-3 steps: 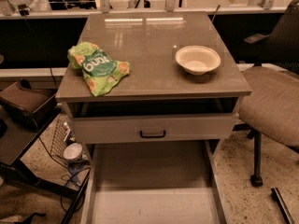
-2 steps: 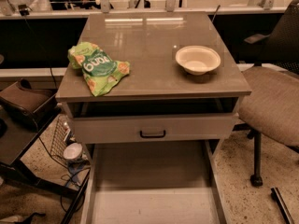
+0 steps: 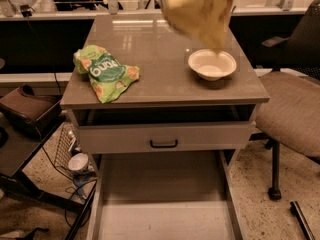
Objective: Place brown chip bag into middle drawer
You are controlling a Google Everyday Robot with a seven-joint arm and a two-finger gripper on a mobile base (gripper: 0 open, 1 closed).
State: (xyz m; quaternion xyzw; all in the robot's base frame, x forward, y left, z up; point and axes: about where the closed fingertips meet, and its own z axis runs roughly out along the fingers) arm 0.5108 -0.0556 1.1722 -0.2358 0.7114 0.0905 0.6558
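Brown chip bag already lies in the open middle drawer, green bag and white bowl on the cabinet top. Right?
No. Camera view shows the brown chip bag hanging above the white bowl, the pincer out of view past the top edge. The middle drawer is open; green bag and bowl sit on the cabinet top.

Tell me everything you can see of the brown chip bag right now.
The brown chip bag shows as a tan-yellow crinkled shape at the top of the camera view, its upper part cut off by the frame edge. It hangs in the air, tapering to a lower corner that in this view sits over the white bowl on the cabinet top; nothing visible touches it. No lettering can be made out. The gripper is out of view, presumably above the frame.
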